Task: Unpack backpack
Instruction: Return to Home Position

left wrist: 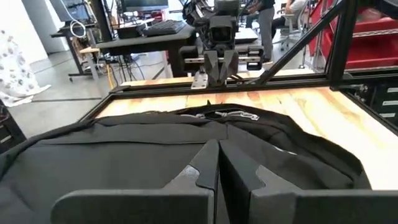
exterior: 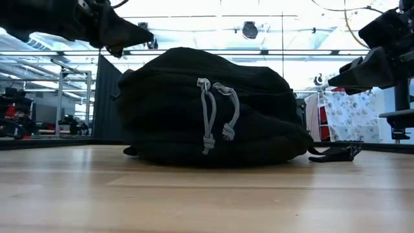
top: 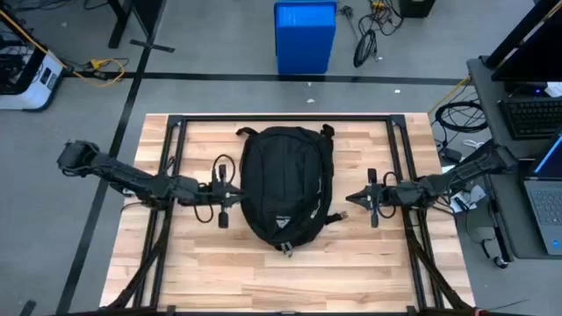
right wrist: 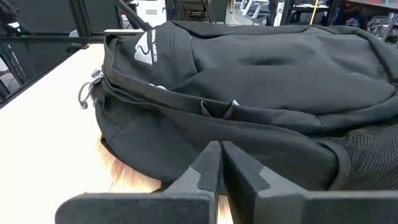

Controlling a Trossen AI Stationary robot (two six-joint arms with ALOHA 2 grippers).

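Backpack (top: 284, 175) lies flat in the middle of the table (top: 263, 272), its logo end toward the front edge. The left gripper (top: 232, 195) sits just off its left side and the right gripper (top: 351, 198) a little off its right, both above the wood, pointing in at each other. A strap (top: 337, 216) trails onto the tabletop at the pack's right. Behind the table, a bin (top: 305, 35) stands on the floor; a laptop (top: 546, 197) sits off to the right.

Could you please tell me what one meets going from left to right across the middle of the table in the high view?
left arm's dark two-finger gripper, shut → large black fabric backpack with a small white logo patch, lying on the wooden table → right arm's dark two-finger gripper, shut.
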